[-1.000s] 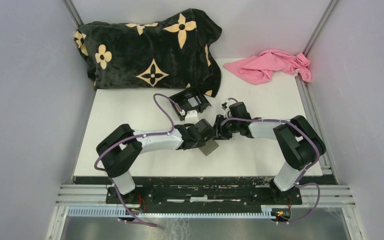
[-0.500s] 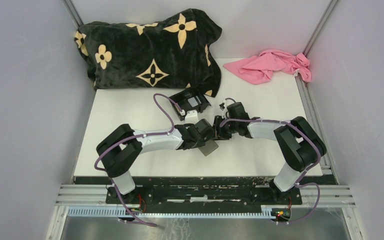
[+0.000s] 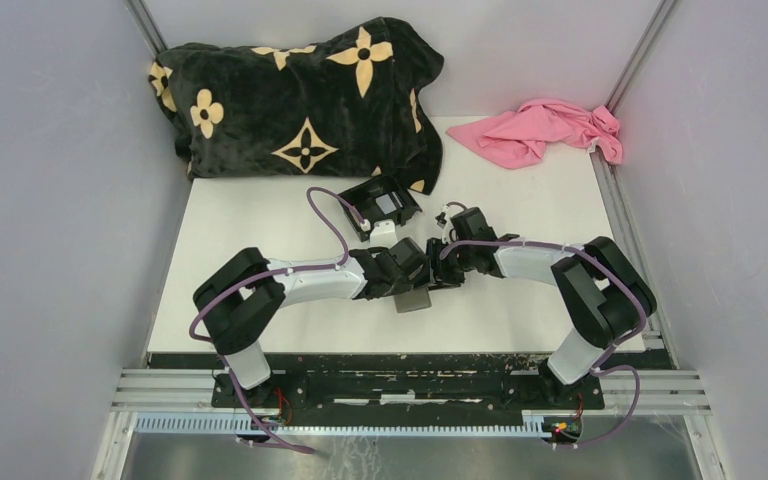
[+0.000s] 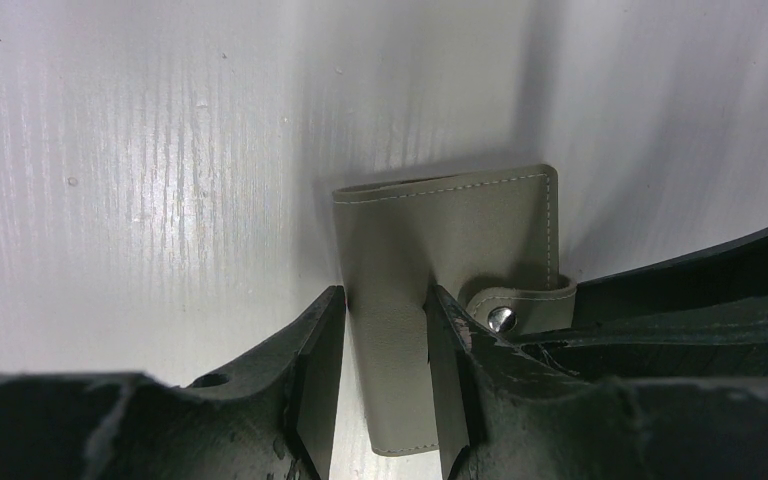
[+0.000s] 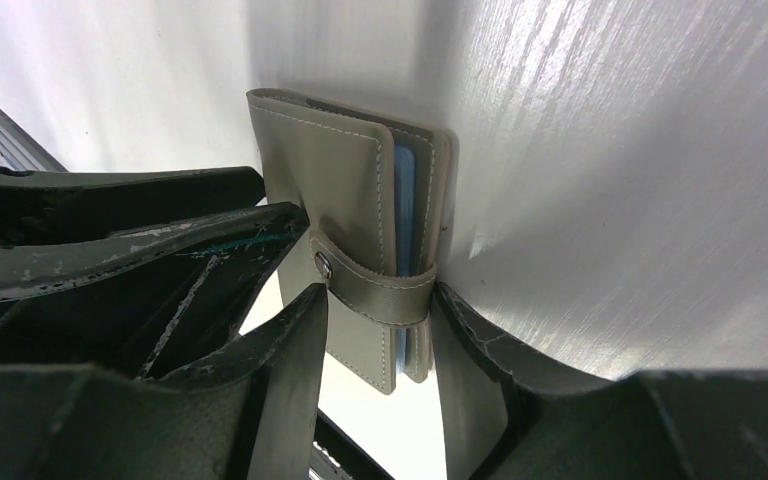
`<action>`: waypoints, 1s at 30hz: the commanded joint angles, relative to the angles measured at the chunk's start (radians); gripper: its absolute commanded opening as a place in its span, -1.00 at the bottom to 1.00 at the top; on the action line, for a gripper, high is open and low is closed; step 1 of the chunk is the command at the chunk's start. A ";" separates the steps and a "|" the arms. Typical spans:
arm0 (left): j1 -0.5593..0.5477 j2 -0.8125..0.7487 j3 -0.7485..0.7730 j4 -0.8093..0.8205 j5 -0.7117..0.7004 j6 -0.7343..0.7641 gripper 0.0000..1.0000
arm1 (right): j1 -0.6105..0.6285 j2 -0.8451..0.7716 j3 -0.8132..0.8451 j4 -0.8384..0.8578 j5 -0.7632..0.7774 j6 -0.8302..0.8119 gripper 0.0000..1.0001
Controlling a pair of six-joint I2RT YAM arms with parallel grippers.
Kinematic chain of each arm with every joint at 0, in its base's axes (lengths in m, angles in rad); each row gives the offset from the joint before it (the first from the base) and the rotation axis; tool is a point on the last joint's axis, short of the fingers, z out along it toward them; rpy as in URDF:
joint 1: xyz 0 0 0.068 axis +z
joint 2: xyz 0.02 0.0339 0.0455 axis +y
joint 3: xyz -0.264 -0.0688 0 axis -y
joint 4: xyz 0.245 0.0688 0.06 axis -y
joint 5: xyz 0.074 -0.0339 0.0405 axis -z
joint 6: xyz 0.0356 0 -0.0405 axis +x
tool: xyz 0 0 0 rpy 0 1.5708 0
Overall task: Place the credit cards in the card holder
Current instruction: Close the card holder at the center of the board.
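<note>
The card holder [image 3: 417,299] is a grey bifold wallet, folded shut with its clasp tab [image 5: 385,292] snapped. It is held flat at the white table, between both grippers. My left gripper [image 3: 410,279] is shut on its folded side, as the left wrist view shows [image 4: 385,296]. My right gripper [image 3: 439,271] is opening across the tab and open edge [image 5: 378,292]. Bluish-grey edges of credit cards [image 5: 404,200] show between the wallet's flaps. No loose gold or black card is in view.
An open black plastic box [image 3: 384,204] with a pale patch inside stands just behind the grippers, a small white piece [image 3: 382,230] beside it. A black flowered blanket [image 3: 300,95] lies at the back left and a pink cloth [image 3: 545,130] at the back right.
The wallet has turned from tilted to nearly square with the table's front edge. My right gripper has shifted slightly toward the table's front edge. The left arm has hardly moved.
</note>
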 commanded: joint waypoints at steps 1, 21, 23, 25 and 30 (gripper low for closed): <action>-0.005 0.064 -0.012 0.001 0.018 0.049 -0.14 | 0.025 0.003 0.021 -0.058 -0.017 0.014 -0.01; -0.004 0.055 -0.051 0.034 0.038 0.052 -0.14 | -0.004 -0.019 -0.037 0.109 0.083 0.281 0.08; -0.004 0.052 -0.054 0.037 0.040 0.052 -0.15 | -0.005 -0.019 -0.044 0.127 0.081 0.312 0.08; -0.004 0.052 -0.054 0.039 0.040 0.051 -0.15 | -0.007 -0.023 -0.054 0.151 0.081 0.342 0.08; -0.005 0.046 -0.064 0.045 0.040 0.051 -0.15 | -0.009 -0.039 -0.071 0.177 0.078 0.390 0.12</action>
